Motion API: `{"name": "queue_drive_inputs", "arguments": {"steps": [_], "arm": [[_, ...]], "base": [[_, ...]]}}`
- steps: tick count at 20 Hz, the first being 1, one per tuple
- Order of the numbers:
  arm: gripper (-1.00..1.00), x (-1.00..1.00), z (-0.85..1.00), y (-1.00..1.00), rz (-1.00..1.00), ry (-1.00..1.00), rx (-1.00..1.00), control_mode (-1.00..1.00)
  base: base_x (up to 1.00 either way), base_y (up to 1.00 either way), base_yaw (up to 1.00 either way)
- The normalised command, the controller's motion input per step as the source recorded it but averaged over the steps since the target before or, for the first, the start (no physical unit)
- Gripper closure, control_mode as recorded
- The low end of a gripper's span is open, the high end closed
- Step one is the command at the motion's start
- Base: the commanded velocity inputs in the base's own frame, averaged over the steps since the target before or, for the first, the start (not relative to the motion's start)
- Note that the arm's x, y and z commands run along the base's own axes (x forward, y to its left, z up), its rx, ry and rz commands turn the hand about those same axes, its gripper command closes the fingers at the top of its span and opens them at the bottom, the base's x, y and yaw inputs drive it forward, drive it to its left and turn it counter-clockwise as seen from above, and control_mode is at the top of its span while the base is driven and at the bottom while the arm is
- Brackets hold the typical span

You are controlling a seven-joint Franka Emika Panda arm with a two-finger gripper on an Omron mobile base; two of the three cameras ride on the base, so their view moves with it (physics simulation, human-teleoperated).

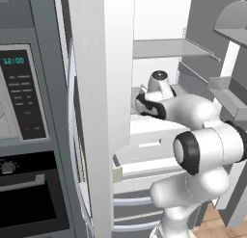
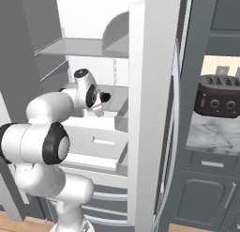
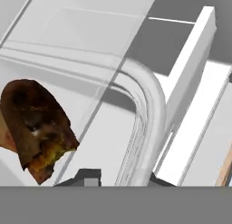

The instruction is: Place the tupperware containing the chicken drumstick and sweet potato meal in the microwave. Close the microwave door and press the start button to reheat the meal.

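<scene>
The tupperware is a clear box with a rounded rim, standing on a white fridge shelf. A dark brown chicken drumstick lies inside it and also appears as a brown spot. I cannot make out the sweet potato. My gripper reaches into the open fridge, and the box's rim runs down between its two dark tips, which are open around it. From the right base my gripper sits just left of the food. The microwave with cyan digits is at far left. I cannot tell how the microwave door stands.
The white fridge door edge stands between the fridge opening and the microwave. An oven with a knob sits below the microwave. Grey door bins hang to the right. A dark toaster stands on a marble counter.
</scene>
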Motion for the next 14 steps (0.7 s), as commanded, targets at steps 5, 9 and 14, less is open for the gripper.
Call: {"name": "queue_drive_inputs", "arguments": {"steps": [5,9,14], "arm": [[1.00,-1.00,0.69,0.00,-0.02,-0.02,0.06,-1.00],[1.00,-1.00,0.80,0.00,0.00,0.00,0.08,-1.00],[1.00,-1.00,0.69,0.00,0.00,0.00,0.05,-1.00]], "base": [[0.00,0.00,0.00],[0.00,0.00,0.00],[0.00,0.00,0.00]]}}
